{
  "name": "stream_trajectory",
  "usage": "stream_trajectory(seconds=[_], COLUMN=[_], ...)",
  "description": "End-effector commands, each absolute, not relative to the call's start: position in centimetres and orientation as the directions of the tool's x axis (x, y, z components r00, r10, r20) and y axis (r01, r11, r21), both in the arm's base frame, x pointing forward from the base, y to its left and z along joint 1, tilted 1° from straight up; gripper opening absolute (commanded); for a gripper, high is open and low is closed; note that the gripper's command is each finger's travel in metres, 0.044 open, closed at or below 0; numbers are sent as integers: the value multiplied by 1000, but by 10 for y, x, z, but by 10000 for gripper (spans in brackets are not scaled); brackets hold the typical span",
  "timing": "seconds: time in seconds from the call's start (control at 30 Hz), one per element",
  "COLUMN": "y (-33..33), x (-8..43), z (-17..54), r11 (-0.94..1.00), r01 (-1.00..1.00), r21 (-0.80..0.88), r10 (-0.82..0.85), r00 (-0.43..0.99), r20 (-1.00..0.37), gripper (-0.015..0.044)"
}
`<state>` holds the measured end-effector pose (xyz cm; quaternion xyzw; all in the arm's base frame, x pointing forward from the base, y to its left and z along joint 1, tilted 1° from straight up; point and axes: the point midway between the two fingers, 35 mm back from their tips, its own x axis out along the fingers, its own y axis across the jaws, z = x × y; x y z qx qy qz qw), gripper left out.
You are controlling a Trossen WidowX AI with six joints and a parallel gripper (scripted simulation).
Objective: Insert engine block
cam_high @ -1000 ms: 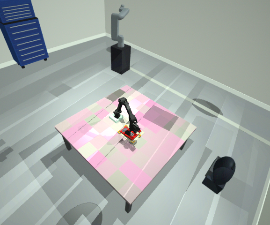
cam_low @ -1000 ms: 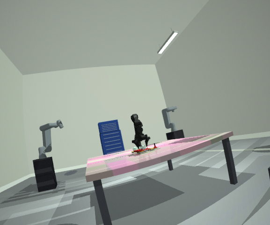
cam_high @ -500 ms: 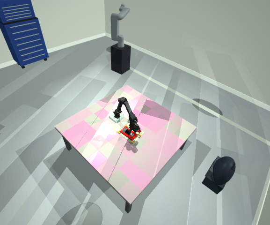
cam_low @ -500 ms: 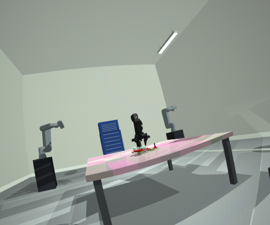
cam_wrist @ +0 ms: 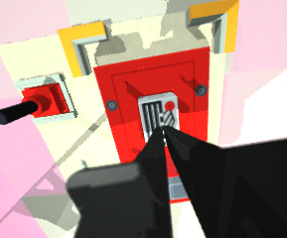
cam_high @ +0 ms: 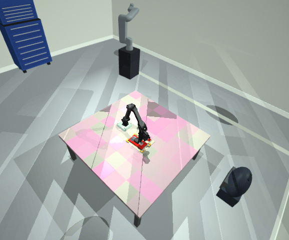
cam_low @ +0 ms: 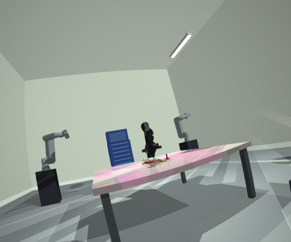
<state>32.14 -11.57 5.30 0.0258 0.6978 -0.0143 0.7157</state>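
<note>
The red car body (cam_wrist: 191, 133) (cam_high: 141, 147) lies within yellow corner brackets. The light grey engine block (cam_wrist: 158, 105), with dark slots and a red dot on top, sits upright in the car body's opening in the wrist view. How deep it sits, and where the rib is, I cannot tell. My gripper (cam_wrist: 162, 131) (cam_low: 151, 157) is shut with nothing between its fingers. Its fingertips are over the near part of the block's top and hide some of it. Whether they touch it I cannot tell.
A red block (cam_wrist: 52, 100) with an upright black handle (cam_wrist: 15, 112) stands in a grey-edged holder left of the car body. Yellow brackets (cam_wrist: 70, 52) (cam_wrist: 229, 31) stand at the body's far corners. The pale base plate (cam_wrist: 14, 54) lies on the pink chequered table (cam_high: 149, 188).
</note>
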Motion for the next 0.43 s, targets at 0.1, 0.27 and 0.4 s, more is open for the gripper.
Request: stream_trajectory(seconds=[0.1,0.27,0.4], y=[-116,-116,-116], x=[321,321,321], z=[53,53,53], r11=[998,998,998], r01=[61,61,61], r21=[13,13,13], r10=[11,11,11], r00=[24,24,24], r20=[-1000,-1000,-1000], gripper=[0,0,0])
